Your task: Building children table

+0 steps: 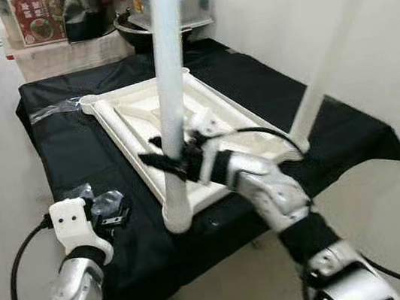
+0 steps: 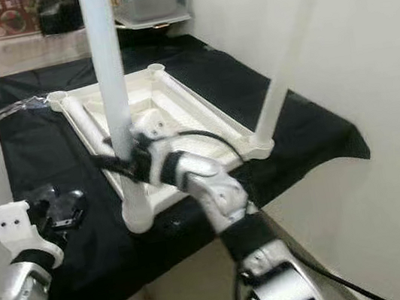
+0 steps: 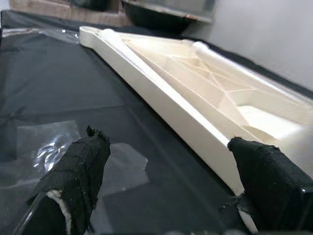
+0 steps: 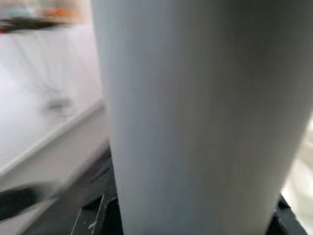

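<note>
Right end effector (image 1: 173,158) pinches the near-left table leg (image 1: 172,86) low on its shaft; leg axis vertical, foot seated in the near-left corner socket of the upturned white tabletop (image 1: 209,110). Left end effector (image 1: 107,210) spread, idle just left of the tabletop on the black-draped surface (image 1: 70,148). Second leg (image 1: 336,45) stands at the near-right corner, leaning.

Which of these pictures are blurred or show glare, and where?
Right wrist view: the white table leg is soft and out of focus, with the background smeared. Left wrist view: sharp on the upturned tabletop, with glare on the clear plastic film. Eye views: evenly lit, only slightly soft.
</note>
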Controlling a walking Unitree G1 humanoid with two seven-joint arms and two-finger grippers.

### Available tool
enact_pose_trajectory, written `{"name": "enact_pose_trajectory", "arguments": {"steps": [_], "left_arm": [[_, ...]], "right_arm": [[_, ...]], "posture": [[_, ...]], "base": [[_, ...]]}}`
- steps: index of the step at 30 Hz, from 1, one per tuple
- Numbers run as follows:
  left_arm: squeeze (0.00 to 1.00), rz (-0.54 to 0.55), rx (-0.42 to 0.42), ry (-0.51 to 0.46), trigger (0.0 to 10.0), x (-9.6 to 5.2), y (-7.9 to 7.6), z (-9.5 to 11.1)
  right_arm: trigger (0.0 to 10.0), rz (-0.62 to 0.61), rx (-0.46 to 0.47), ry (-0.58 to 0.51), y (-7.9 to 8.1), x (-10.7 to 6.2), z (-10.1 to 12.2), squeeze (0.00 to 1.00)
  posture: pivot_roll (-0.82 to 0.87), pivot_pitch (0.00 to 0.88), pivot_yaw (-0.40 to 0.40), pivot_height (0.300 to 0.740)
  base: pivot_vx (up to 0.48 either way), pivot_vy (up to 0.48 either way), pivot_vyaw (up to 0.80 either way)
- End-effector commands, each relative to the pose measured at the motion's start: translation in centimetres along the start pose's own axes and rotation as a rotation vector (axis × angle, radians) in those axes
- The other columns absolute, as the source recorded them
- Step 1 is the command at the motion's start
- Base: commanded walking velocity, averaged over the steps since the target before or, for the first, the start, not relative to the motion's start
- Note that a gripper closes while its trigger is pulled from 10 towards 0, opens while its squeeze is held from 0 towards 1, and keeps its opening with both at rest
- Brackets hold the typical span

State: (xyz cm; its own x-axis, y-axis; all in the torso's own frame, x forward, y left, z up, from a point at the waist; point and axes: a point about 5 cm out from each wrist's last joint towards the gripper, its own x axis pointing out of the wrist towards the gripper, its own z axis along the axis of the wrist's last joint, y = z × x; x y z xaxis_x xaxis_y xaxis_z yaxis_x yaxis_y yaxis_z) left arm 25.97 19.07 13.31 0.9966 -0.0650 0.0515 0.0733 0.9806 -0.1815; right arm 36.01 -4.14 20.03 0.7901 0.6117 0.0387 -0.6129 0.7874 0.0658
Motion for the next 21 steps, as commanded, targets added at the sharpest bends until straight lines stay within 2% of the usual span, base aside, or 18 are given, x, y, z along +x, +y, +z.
{"name": "enact_pose_trajectory", "arguments": {"steps": [1, 2, 4, 6, 7, 8, 9, 10, 11, 13, 15, 16, 17, 18, 20, 21], "left_arm": [[0.0, 0.01, -0.009, 0.01, 10.0, -0.2, 0.2, -0.3], [0.0, 0.01, -0.009, 0.01, 10.0, -0.2, 0.2, -0.3], [0.0, 0.01, -0.009, 0.01, 10.0, -0.2, 0.2, -0.3], [0.0, 0.01, -0.01, 0.01, 10.0, -0.2, 0.3, -0.2], [0.0, 0.01, -0.01, 0.01, 10.0, -0.2, 0.3, -0.2], [0.0, 0.01, -0.01, 0.01, 10.0, -0.2, 0.3, -0.2], [0.0, 0.01, -0.01, 0.01, 10.0, -0.2, 0.3, -0.2], [0.0, 0.01, -0.01, 0.01, 10.0, -0.2, 0.3, -0.2], [0.0, 0.009, -0.01, 0.011, 10.0, -0.2, 0.3, -0.2], [0.0, 0.005, -0.011, 0.013, 10.0, -0.1, 0.3, -0.2], [0.0, 0.005, -0.011, 0.013, 10.0, -0.1, 0.3, -0.2], [0.0, 0.004, -0.011, 0.013, 10.0, -0.1, 0.3, -0.2], [0.0, 0.005, -0.012, 0.012, 10.0, -0.1, 0.4, -0.2], [0.0, 0.006, -0.012, 0.011, 10.0, -0.1, 0.4, -0.2], [0.0, 0.007, -0.012, 0.01, 10.0, -0.1, 0.4, -0.2], [0.0, 0.008, -0.013, 0.009, 10.0, -0.1, 0.5, -0.2]], "right_arm": [[0.0, -0.444, 0.048, 0.151, -5.3, -2.6, -3.2, 0.0], [0.0, -0.444, 0.048, 0.151, -5.3, -2.6, -3.2, 0.0], [0.0, -0.605, 0.045, 0.166, -6.4, -4.1, -3.8, 0.0], [0.0, -0.491, 0.042, 0.119, -4.4, -4.1, -3.8, 0.0], [0.0, -0.491, 0.042, 0.119, -4.4, -4.1, -3.8, 0.0], [10.0, -0.418, 0.032, 0.091, -3.2, -4.0, -3.5, 0.0], [10.0, -0.29, 0.043, 0.043, -1.7, -3.6, -3.0, 0.0], [10.0, -0.29, 0.043, 0.043, -1.7, -3.6, -3.0, 0.0], [10.0, -0.22, 0.045, 0.007, -0.7, -3.4, -2.6, 1.0], [10.0, -0.024, 0.044, -0.046, 0.7, -2.8, -1.6, 1.0], [10.0, -0.024, 0.044, -0.046, 0.7, -2.8, -1.6, 1.0], [10.0, 0.063, 0.041, -0.067, 1.2, -2.6, -0.9, 1.0], [10.0, 0.304, 0.03, -0.1, 1.7, -2.6, 0.8, 0.0], [10.0, 0.395, 0.024, -0.109, 2.0, -2.8, 1.3, 0.0], [10.0, 0.44, 0.021, -0.112, 2.1, -2.9, 1.6, 0.0], [10.0, 0.509, 0.018, -0.113, 2.4, -3.2, 1.9, 0.0]], "posture": [[0.11, 0.0, -0.116, 0.74], [0.11, 0.0, -0.116, 0.74], [0.11, 0.0, -0.115, 0.74], [0.11, 0.0, -0.111, 0.74], [0.11, 0.0, -0.111, 0.74], [0.11, 0.0, -0.108, 0.74], [0.11, 0.0, -0.108, 0.74], [0.11, 0.0, -0.108, 0.74], [0.1, 0.0, -0.101, 0.74], [0.1, 0.0, -0.104, 0.74], [0.1, 0.0, -0.104, 0.74], [0.1, 0.0, -0.104, 0.74], [0.11, 0.0, -0.11, 0.74], [0.11, 0.0, -0.11, 0.74], [0.11, 0.0, -0.113, 0.74], [0.11, 0.0, -0.114, 0.74]], "base": [[0.0, 0.0, 0.0], [0.0, 0.0, 0.0], [0.0, 0.0, 0.0], [0.0, 0.0, 0.0], [0.0, 0.0, 0.0], [0.0, 0.0, 0.0], [0.0, 0.0, 0.0], [0.0, 0.0, 0.0], [0.0, 0.0, 0.0], [0.0, 0.0, 0.0], [0.0, 0.0, 0.0], [0.0, 0.0, 0.0], [0.0, 0.0, 0.0], [0.0, 0.0, 0.0], [0.0, 0.0, 0.0], [0.0, 0.0, 0.0]]}}
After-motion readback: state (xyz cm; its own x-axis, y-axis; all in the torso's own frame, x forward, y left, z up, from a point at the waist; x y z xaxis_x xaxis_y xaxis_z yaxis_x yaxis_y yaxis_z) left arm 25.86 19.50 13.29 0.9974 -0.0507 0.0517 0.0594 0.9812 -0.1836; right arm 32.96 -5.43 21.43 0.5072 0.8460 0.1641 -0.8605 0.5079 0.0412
